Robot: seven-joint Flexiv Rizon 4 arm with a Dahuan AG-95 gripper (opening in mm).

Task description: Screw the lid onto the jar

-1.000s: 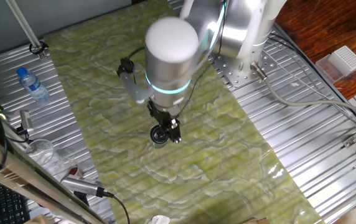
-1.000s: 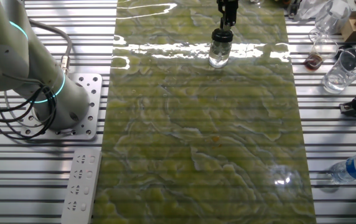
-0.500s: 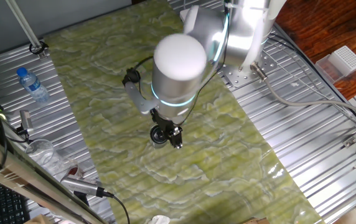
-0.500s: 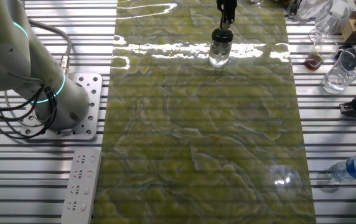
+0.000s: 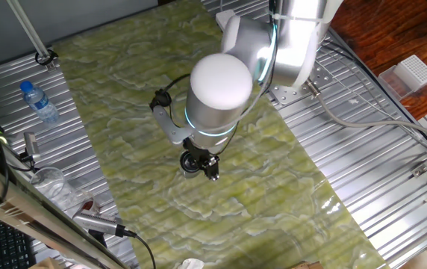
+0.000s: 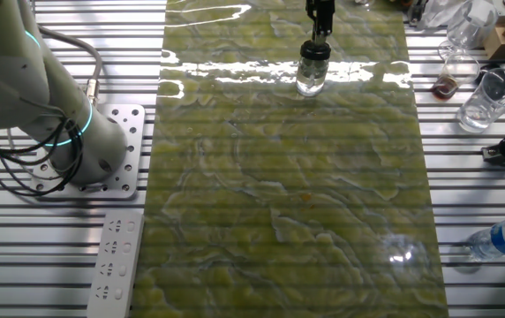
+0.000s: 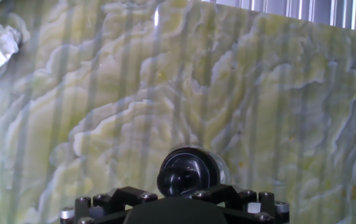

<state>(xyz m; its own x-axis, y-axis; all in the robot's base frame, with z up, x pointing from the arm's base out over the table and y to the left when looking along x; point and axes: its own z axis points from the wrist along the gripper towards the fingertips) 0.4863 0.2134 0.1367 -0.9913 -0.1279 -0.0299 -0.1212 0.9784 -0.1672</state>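
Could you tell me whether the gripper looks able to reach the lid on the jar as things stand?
Probably yes: the gripper hangs directly over the lid atop the jar, with nothing between them.

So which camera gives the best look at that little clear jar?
The other fixed view: the jar stands side-on, black lid on top. One fixed view shows mostly the lid, tucked under the arm. The hand view shows the lid from above, jar barely peeking out.

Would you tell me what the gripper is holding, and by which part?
It cannot be told: the gripper is at the lid on the jar, fingertips hidden.
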